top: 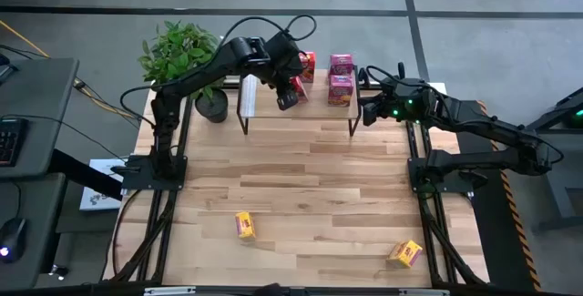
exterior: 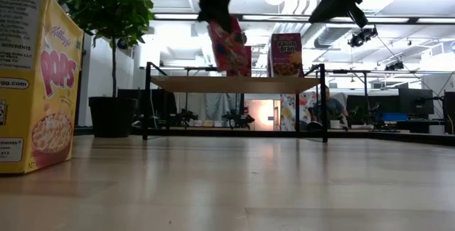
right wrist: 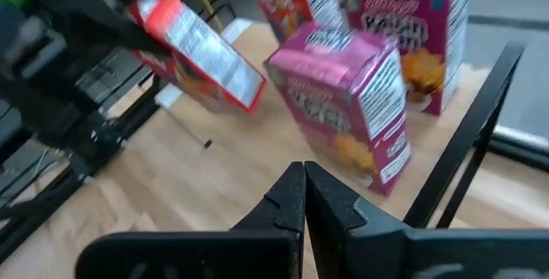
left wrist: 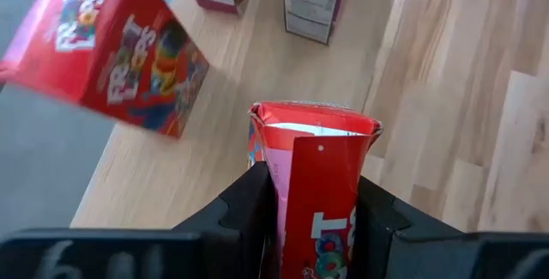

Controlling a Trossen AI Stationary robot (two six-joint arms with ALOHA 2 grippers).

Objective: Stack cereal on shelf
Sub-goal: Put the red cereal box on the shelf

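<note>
The shelf [top: 273, 118] stands at the table's far middle. On its top stand a red cereal box [top: 307, 65] and two pink boxes [top: 342, 63] [top: 340, 89]. My left gripper [top: 288, 96] is over the shelf's middle, shut on a second red box [left wrist: 319, 184], which also shows in the low view [exterior: 226, 45] and the right wrist view [right wrist: 202, 51]. My right gripper [top: 366, 111] is shut and empty, just off the shelf's right end, near the nearer pink box [right wrist: 343, 99]. Two yellow boxes [top: 245, 226] [top: 406, 253] lie on the table near its front edge. My left gripper pinches the red box between its two fingers [left wrist: 254, 210], on two opposite faces [left wrist: 273, 184]. The fingers slant down from above and from the table's left. The box is tilted, its free end [left wrist: 313, 120] pointing away from the gripper, just above the shelf top.
A potted plant [top: 182, 55] stands at the table's far left, beside the shelf's left end. The shelf's left half is bare but for a white strip at its end. One yellow box looms at the left of the low view [exterior: 35, 82]. Open tabletop [top: 310, 178] lies between the shelf and the yellow boxes.
</note>
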